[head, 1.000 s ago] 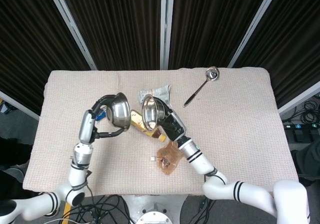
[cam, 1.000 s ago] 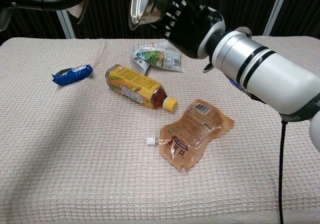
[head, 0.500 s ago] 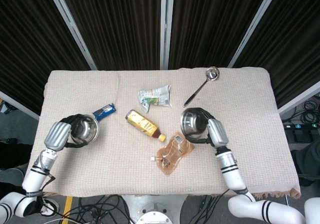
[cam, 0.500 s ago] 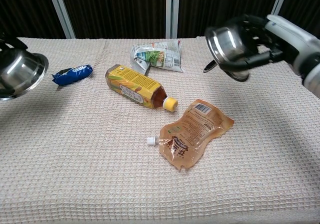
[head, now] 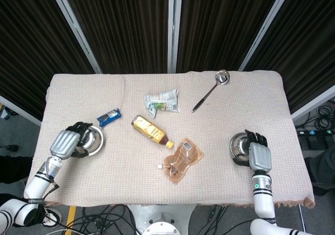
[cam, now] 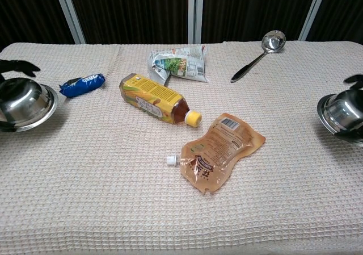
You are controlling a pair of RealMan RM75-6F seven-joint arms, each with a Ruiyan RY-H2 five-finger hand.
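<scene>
My left hand (head: 67,142) grips a steel bowl (head: 90,140) by its rim, low at the table's left edge. In the chest view that bowl (cam: 24,105) sits tilted at the far left, with dark fingertips (cam: 18,66) above it. My right hand (head: 258,154) holds a second steel bowl (head: 239,146) near the right front of the table. The chest view shows this bowl (cam: 342,113) at the right border, down at the cloth. Whether either bowl rests fully on the cloth cannot be told.
Between the bowls lie a blue snack packet (head: 109,118), a yellow bottle (head: 151,131) on its side, an orange pouch (head: 181,160) with a small white cap (head: 159,166) beside it, and a green-white bag (head: 163,100). A ladle (head: 210,90) lies at the back right of the cloth-covered table (head: 261,99).
Both arms have swung outward and down from the middle, each carrying its bowl: left bowl to the left edge, right bowl to the right front. The other items have not moved.
</scene>
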